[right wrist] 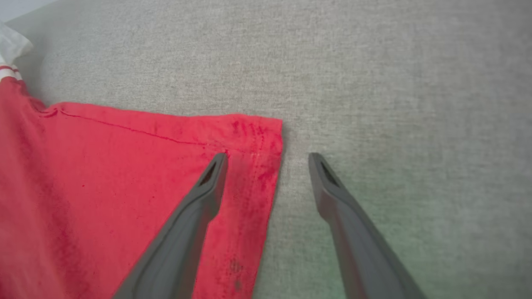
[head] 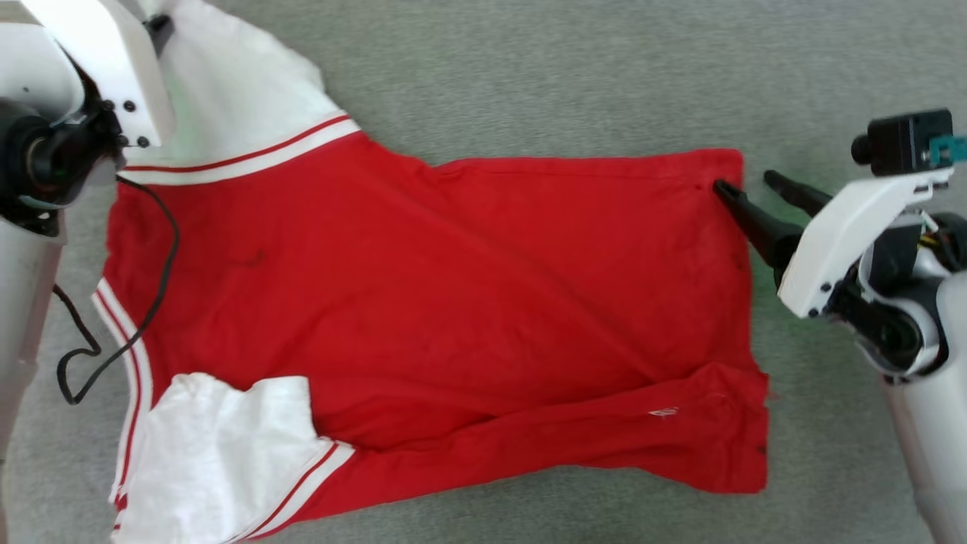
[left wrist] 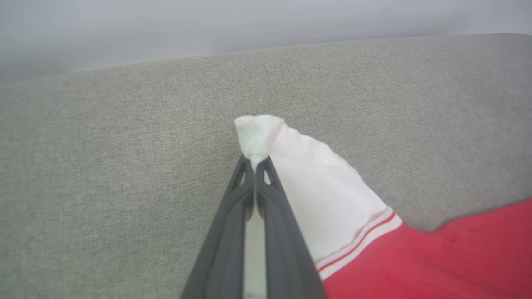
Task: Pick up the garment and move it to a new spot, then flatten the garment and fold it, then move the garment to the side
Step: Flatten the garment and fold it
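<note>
dark fingers of the left gripper [left wrist: 254, 165] are pinched tight on the tip of a white sleeve of the garment [head: 423, 302], out at ten o'clock of the shirt as i look down on it. the right gripper [right wrist: 268, 158] stands wide. one finger is over the red hem corner at two o'clock, the other over the bare grey cloth surface [head: 529, 75], and it holds nothing.

the red jersey lies spread across the middle, mostly flat, with a ridge folded along its six o'clock edge and the other sleeve crumpled at seven o'clock. i'd say flattening is under way. folding and the move aside are not yet done.

the left arm [head: 83, 68] covers the pinched sleeve's end from above. the seven o'clock sleeve runs off the bottom edge. a small white mark [head: 663, 412] near the hem is too small to read, and i can't tell whether the right finger touches the cloth.
</note>
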